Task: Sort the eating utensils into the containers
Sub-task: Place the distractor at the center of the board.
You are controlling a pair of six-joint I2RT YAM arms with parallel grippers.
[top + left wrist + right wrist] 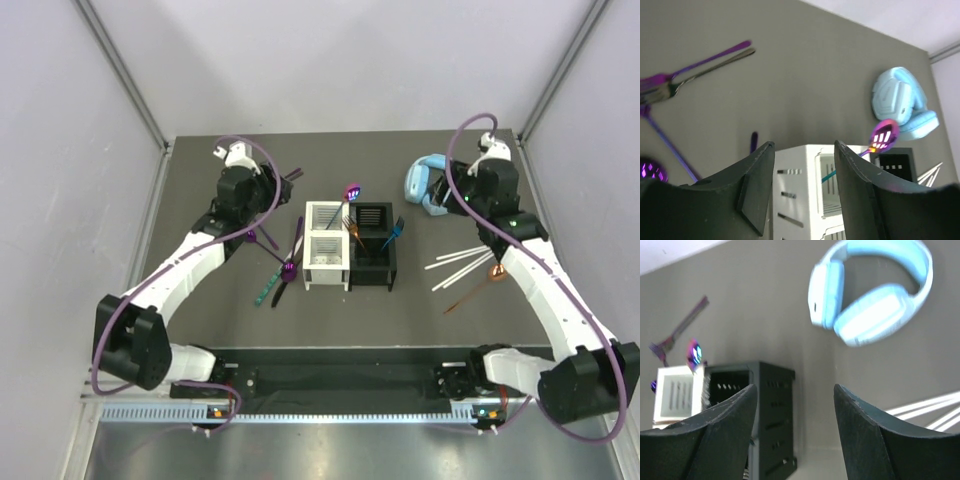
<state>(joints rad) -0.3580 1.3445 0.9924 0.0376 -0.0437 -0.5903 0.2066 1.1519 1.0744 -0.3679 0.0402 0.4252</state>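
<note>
Half-open, gripping nothing with left gripper (804, 150) or right gripper (795, 390). Leaving forks (670, 87) lying at 10 o'clock of white caddy (323, 283), sticks (460, 262) at 3 o'clock of black caddy (372, 281). Possibly risking clipping leaning spoon (352, 190) while swinging past, toppling caddy.

One white caddy (325, 285), one black caddy (372, 281), one pair of headphones (425, 185), one green-handled knife (267, 287)
</note>
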